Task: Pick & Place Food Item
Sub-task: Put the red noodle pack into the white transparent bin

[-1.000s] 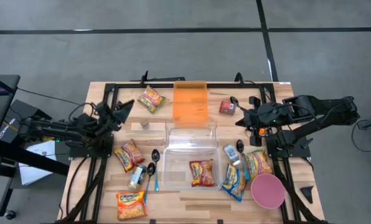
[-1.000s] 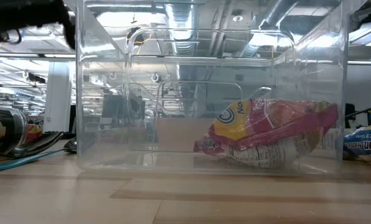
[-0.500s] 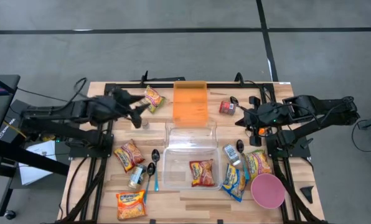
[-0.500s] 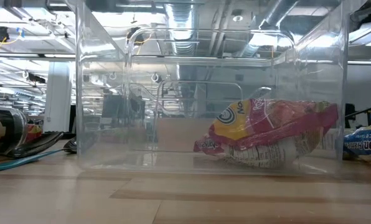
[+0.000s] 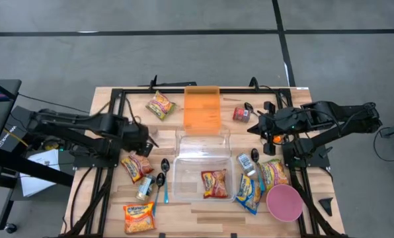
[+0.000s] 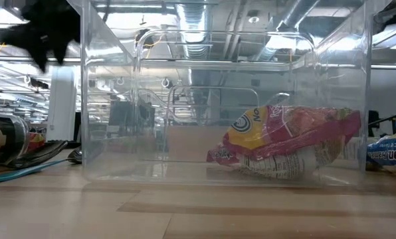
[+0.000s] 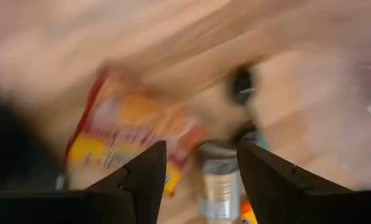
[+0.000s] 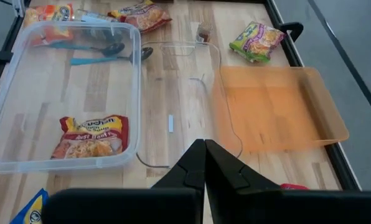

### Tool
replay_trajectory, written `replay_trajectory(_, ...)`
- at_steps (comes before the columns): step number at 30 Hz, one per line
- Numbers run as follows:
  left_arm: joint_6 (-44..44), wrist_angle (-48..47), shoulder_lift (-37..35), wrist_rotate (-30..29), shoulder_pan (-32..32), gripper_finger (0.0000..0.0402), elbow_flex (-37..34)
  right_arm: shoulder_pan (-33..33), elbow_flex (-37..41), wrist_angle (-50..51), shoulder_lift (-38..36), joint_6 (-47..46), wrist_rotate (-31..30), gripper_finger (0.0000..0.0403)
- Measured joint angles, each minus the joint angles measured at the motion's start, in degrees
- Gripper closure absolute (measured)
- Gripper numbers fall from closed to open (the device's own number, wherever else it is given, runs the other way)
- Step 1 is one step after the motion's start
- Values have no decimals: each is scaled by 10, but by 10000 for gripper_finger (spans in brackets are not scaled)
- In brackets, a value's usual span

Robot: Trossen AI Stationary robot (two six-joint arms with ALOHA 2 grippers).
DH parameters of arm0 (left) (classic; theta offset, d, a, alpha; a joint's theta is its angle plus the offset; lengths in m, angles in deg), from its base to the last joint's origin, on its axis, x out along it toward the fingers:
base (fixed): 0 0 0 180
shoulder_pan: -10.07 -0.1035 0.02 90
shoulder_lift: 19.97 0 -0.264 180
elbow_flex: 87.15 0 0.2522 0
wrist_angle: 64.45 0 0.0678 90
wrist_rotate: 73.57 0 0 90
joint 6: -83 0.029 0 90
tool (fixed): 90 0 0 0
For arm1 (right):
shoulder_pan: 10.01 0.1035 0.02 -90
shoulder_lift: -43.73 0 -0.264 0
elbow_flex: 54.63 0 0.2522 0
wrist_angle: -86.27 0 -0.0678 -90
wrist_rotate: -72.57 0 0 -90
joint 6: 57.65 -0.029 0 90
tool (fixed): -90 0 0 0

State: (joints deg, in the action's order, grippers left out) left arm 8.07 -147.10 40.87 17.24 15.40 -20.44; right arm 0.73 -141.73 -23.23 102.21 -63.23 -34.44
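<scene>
Hovering over the counter (image 5: pixel 184 211), the left end effector (image 5: pixel 146 140) sits just above the red-and-yellow noodle packet (image 5: pixel 136 165), fingers parted and empty. From its wrist, that packet (image 7: pixel 120 134) shows mostly left of the gap between spread fingers (image 7: pixel 145 177). The clear plastic bin (image 5: pixel 203 173) holds one red noodle packet (image 5: pixel 214 183). The right end effector (image 5: pixel 258 123) waits clenched near the orange lid (image 5: pixel 202 109).

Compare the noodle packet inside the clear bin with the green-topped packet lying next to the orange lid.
The noodle packet in the bin is mostly red and orange; the green-topped packet is green and yellow. The first lies inside the clear bin, square to its walls; the second lies on the bare table, turned at a slant, left of the orange lid. Both lie flat, and neither gripper touches them.
</scene>
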Motion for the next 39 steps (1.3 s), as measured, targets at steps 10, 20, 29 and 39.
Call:
replay_trajectory(10, -416, 16, -1, -28, 153, 250, -89, 0, 0, -1, 0, 3, 0, 403)
replay_trajectory(20, -544, 100, 20, -72, 195, 301, -126, 0, 0, -1, 0, 31, 0, 403)
replay_trajectory(29, -541, 135, 77, -71, 169, 311, -138, 0, 0, -2, 0, 21, 0, 403)
replay_trajectory(39, -543, 124, 88, -58, 168, 312, -138, 0, 0, -1, 0, 11, 0, 403)
